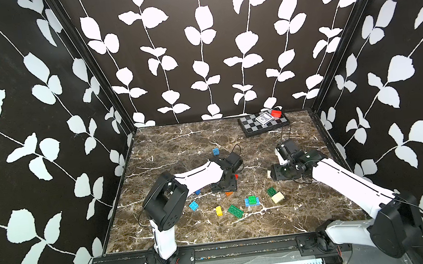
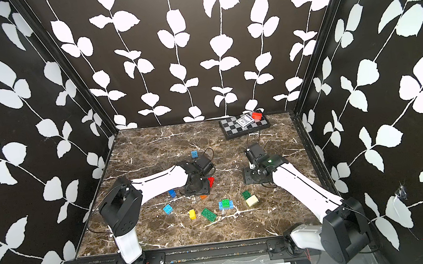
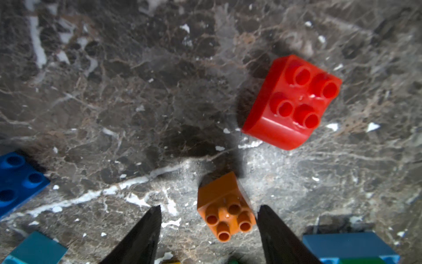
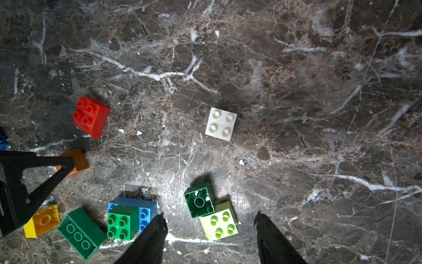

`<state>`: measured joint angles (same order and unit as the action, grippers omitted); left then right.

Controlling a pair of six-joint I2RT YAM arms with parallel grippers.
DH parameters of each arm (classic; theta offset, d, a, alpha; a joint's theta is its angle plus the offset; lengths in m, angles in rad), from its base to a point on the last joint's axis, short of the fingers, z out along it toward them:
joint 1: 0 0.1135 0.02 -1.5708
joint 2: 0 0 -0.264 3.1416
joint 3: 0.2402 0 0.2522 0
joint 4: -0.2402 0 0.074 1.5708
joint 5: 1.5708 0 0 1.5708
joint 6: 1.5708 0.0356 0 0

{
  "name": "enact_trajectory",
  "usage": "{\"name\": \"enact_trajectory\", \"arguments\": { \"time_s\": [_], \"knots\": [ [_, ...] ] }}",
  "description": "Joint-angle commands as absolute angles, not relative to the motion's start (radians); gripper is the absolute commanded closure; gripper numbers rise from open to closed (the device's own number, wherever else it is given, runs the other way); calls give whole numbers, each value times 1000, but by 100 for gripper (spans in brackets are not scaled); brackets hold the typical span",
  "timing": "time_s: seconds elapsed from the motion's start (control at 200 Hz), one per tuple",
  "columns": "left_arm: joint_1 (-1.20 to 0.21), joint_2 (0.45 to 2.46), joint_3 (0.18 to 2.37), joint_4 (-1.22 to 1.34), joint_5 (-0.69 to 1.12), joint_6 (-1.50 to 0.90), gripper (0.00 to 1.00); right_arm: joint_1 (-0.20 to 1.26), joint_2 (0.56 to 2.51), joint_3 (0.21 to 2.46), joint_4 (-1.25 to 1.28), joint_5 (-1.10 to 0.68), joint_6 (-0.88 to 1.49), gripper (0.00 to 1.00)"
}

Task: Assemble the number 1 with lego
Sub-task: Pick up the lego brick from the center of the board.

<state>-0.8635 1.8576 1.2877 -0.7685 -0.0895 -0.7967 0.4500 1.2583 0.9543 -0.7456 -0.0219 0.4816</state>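
Note:
Loose lego lies on the marble table (image 1: 178, 142). My left gripper (image 3: 209, 211) is open and low over the table. An orange brick (image 3: 225, 206) stands upright between its fingers, close to one and well clear of the other. A red brick (image 3: 292, 101) sits just beyond it, and a blue one (image 3: 18, 180) off to one side. My right gripper (image 4: 210, 217) hangs open above a pale green brick (image 4: 219, 220) with a dark green brick (image 4: 199, 200) upside down against it. A white brick (image 4: 221, 124) lies farther on. Nothing is held.
A green brick on a light blue one (image 1: 252, 200), a green oblong brick (image 1: 236, 212), a yellow brick (image 1: 218, 211) and a light blue brick (image 1: 193, 205) lie near the front. Another blue brick (image 1: 216, 151) sits farther back. A chessboard (image 1: 252, 129) at the back right carries cards and a red brick (image 1: 276, 114).

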Motion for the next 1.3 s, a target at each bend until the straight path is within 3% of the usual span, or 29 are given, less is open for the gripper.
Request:
{"name": "enact_trajectory", "arguments": {
  "time_s": [0.0, 0.24, 0.605, 0.85, 1.075, 1.295],
  "knots": [
    [-871, 1868, 1301, -761, -86, -816, 32, 443, 1239, 927, -761, -28, 469, 37],
    [-871, 1881, 1297, -756, -81, -835, 34, 444, 1234, 923, -764, -34, 472, 37],
    [-871, 1873, 1262, -755, -88, -868, 49, 443, 1223, 913, -762, -44, 482, 38],
    [-871, 1855, 1224, -743, -78, -886, 37, 443, 1223, 905, -759, -60, 488, 38],
    [-871, 1844, 1195, -726, -78, -900, 52, 443, 1223, 914, -769, -64, 477, 38],
    [-871, 1850, 1204, -726, -99, -871, 58, 443, 1230, 923, -776, -70, 468, 39]
  ]
}}
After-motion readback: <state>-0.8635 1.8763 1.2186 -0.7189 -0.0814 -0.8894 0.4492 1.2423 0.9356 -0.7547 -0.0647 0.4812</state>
